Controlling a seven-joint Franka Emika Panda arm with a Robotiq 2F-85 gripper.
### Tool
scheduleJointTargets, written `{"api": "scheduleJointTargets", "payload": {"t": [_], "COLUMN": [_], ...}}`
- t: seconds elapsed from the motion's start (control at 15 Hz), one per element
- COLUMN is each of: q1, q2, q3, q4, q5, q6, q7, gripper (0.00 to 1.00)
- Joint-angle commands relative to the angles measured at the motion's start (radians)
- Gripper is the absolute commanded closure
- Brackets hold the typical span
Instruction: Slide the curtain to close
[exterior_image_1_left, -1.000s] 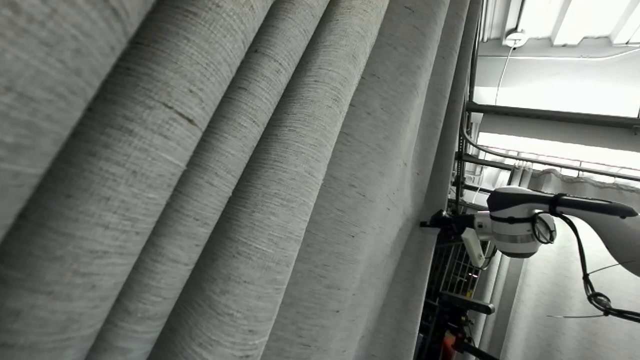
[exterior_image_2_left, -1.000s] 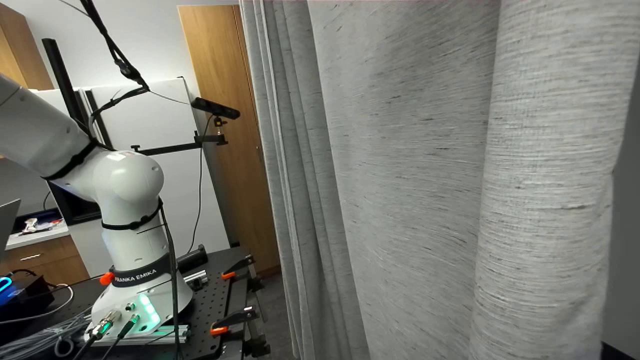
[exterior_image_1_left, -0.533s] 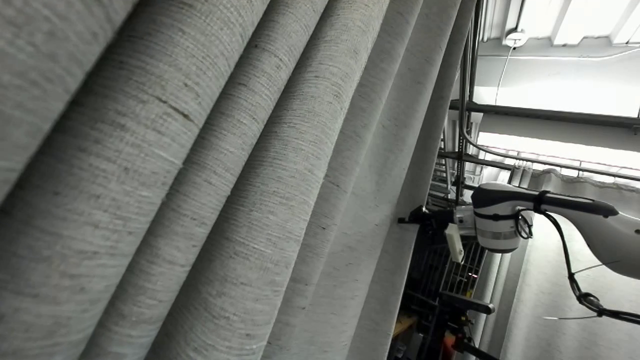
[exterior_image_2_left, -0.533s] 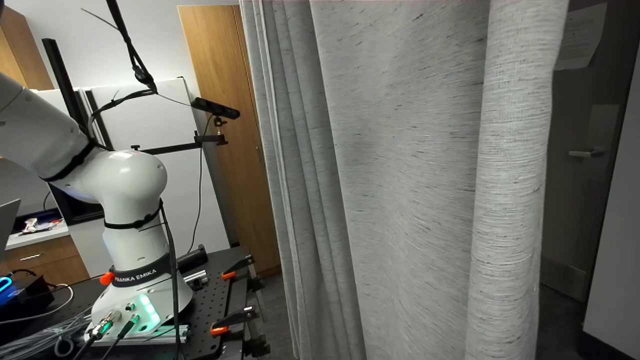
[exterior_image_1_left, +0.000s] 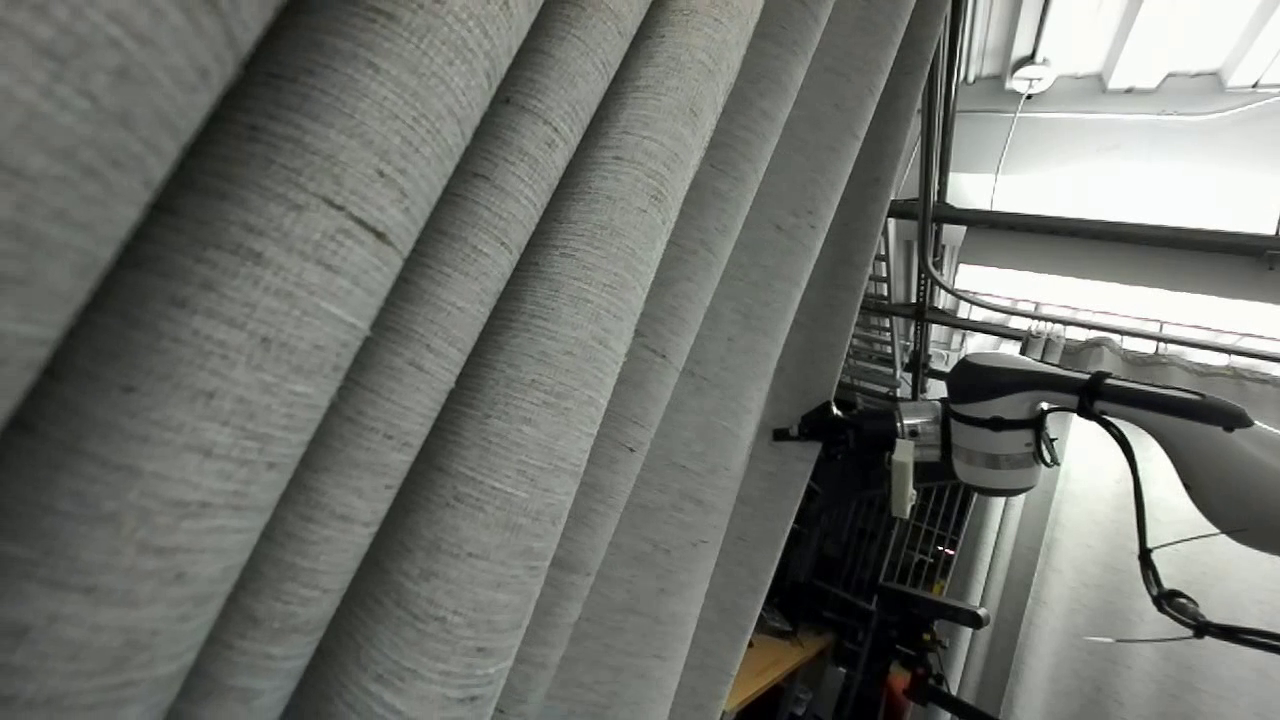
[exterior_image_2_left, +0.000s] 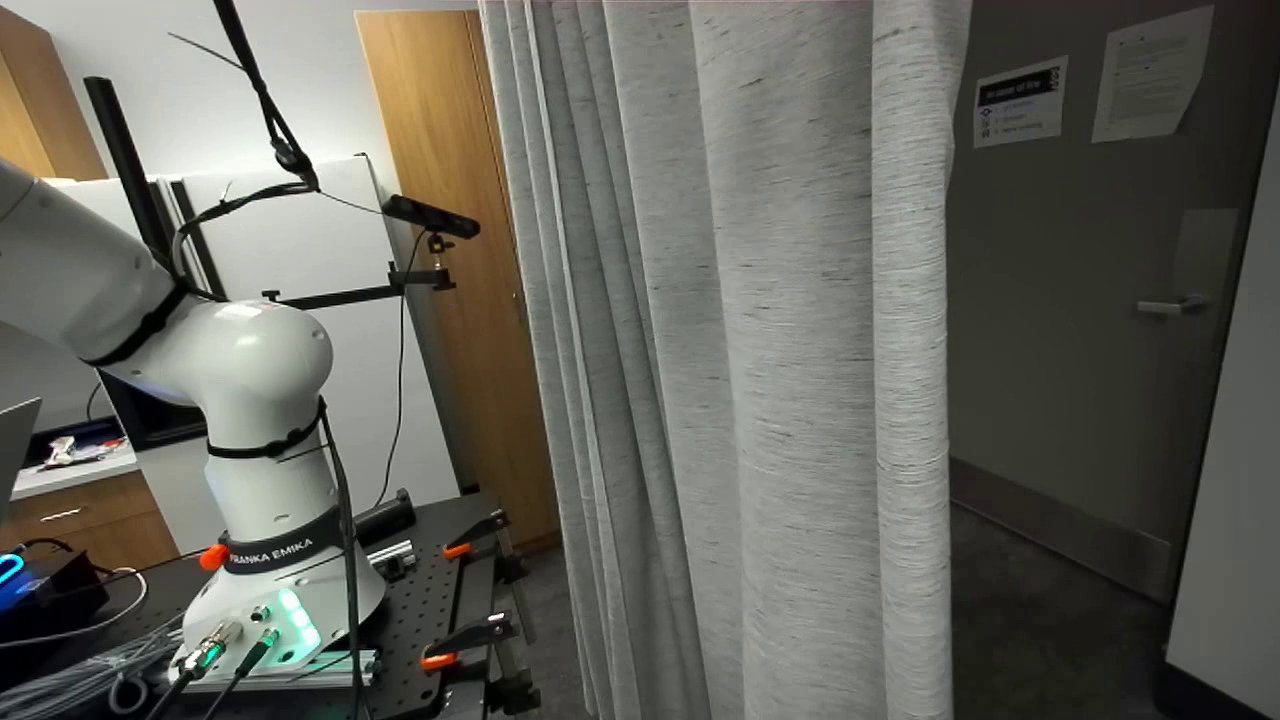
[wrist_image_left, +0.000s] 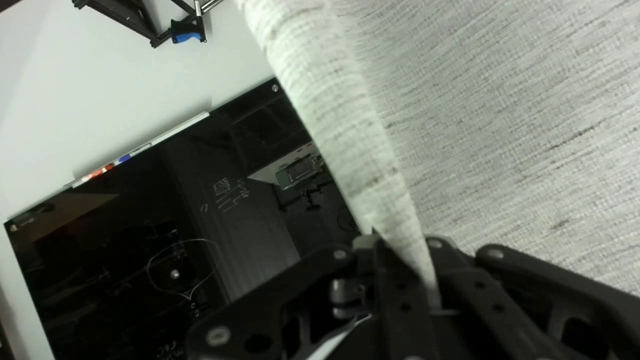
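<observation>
The curtain (exterior_image_1_left: 480, 380) is light-grey woven fabric with broad diagonal pleats and fills most of an exterior view. It also hangs in upright folds in an exterior view (exterior_image_2_left: 790, 350), with its free edge in front of a dark door. My gripper (exterior_image_1_left: 790, 434) is at the curtain's edge, about mid-height in that view. In the wrist view, my gripper (wrist_image_left: 402, 250) has the edge of the curtain (wrist_image_left: 500, 125) running down between its black fingers, bunched narrow there. The fingertips are partly hidden by the fabric. The gripper does not show in the exterior view with the robot base.
A dark door (exterior_image_2_left: 1050, 350) with a handle shows beyond the curtain's edge. A bar-shaped camera (exterior_image_2_left: 432, 216) on an arm and a black mounting table (exterior_image_2_left: 430, 580) with clamps stand near the curtain. Metal rails (exterior_image_1_left: 1100, 228) and another curtain (exterior_image_1_left: 1130, 600) are behind the arm. A black board (wrist_image_left: 150, 240) hangs on a wall.
My gripper has moved left in an exterior view, with the curtain's edge. In an exterior view the curtain's free edge has shifted left, gathering folds and uncovering the dark door.
</observation>
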Motion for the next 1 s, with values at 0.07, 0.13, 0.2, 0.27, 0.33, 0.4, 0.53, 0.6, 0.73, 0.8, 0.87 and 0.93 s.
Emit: {"api": "scheduleJointTargets", "payload": {"t": [0.07, 0.13, 0.2, 0.27, 0.33, 0.4, 0.53, 0.6, 0.73, 0.8, 0.87, 0.93], "q1": [-0.052, -0.059, -0.064, -0.070, -0.076, -0.080, -0.089, -0.094, -0.105, -0.112, -0.118, -0.127], "q2": [-0.016, -0.015, -0.013, -0.010, -0.007, -0.006, -0.002, 0.000, 0.005, 0.010, 0.013, 0.019], "q3": [0.048, 0.055, 0.061, 0.067, 0.072, 0.076, 0.084, 0.088, 0.093, 0.095, 0.097, 0.099], "q4": [-0.056, -0.065, -0.072, -0.079, -0.085, -0.090, -0.097, -0.101, -0.110, -0.116, -0.122, -0.130], "q5": [-0.026, -0.025, -0.022, -0.020, -0.018, -0.016, -0.012, -0.011, -0.008, -0.008, -0.008, -0.009], "q6": [-0.030, -0.028, -0.026, -0.023, -0.022, -0.020, -0.018, -0.017, -0.015, -0.014, -0.014, -0.010], "q7": [-0.014, -0.015, -0.013, -0.012, -0.010, -0.010, -0.006, -0.005, -0.002, 0.001, 0.003, 0.005], "gripper": [1.00, 1.00, 1.00, 1.00, 1.00, 1.00, 0.97, 0.72, 0.67, 0.60, 0.53, 0.45]}}
